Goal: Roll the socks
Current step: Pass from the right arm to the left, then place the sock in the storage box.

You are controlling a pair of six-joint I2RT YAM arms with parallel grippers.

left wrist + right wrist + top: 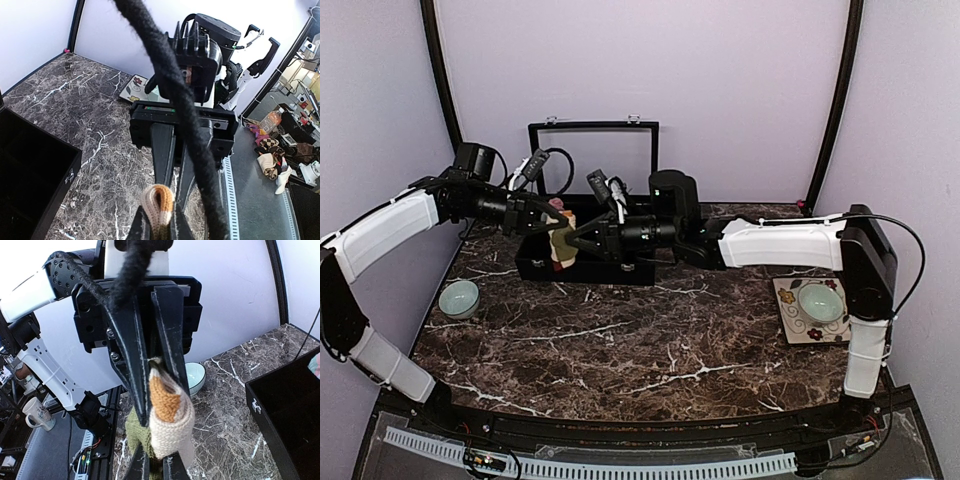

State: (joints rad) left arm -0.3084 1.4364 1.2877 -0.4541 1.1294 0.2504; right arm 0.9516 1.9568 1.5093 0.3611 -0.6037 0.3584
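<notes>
Since the tan sock (pixel 170 415) looks soft and floppy, the left pincer (pixel 157 226) and right pincer (pixel 155 466) both pinch its folded end.

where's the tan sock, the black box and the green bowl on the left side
tan sock (pixel 167 412), right wrist view, on its folded cream-and-tan loop
black box (pixel 535 268), top view, on its front wall
green bowl (pixel 459 298), top view, on its bare inside

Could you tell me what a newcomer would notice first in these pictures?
Both arms meet above the open black case at the back of the table, the left fingers and right fingers clamped tip to tip on one tan sock. A pale green bowl sits left, a second bowl right.
</notes>
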